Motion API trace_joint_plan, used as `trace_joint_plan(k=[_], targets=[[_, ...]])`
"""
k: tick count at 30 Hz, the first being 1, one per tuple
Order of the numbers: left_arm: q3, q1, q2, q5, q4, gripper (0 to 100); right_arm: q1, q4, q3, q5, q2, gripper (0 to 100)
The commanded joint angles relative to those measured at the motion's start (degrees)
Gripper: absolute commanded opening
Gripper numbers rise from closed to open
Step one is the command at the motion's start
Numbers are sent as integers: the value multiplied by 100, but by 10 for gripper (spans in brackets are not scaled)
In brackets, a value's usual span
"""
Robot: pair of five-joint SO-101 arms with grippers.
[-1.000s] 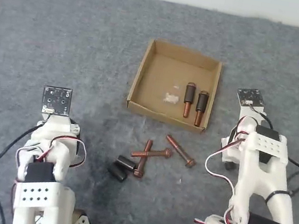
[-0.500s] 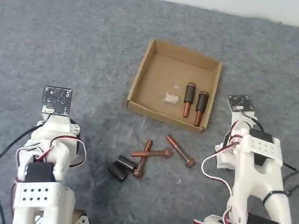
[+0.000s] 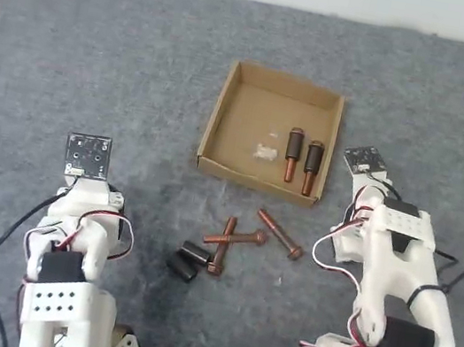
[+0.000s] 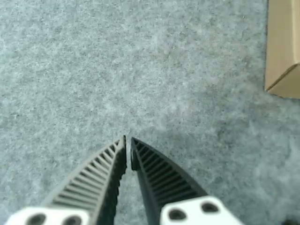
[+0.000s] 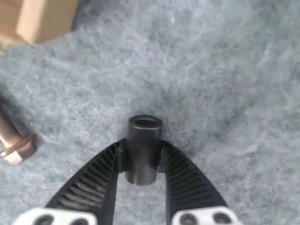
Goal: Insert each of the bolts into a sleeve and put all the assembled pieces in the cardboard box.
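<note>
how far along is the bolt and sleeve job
Done: two assembled pieces lie in the cardboard box. In hand: the right claw is shut on a sleeve; the left claw is shut, empty. Left: three bolts and two sleeves loose on the carpet.

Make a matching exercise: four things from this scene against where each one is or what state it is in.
1. left gripper
2. right gripper
3. assembled pieces
4. loose bolts

A. on the carpet in front of the cardboard box
B. shut on a black sleeve
C. inside the cardboard box
D. shut, empty

Pairs: 1-D, 2-B, 3-C, 4-A.
</note>
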Motion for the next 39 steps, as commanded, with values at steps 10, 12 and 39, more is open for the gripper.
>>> trace_joint_plan(k=[10, 12, 39], targets=[[-391, -642, 0, 9, -88, 13, 673, -171, -273, -536, -48, 6], [-593, -774, 18, -9, -26, 13, 787, -163, -343, -580, 4, 6], [-5200, 4149, 5635, -1943, 1635, 172, 1508, -637, -360, -1169, -40, 6]])
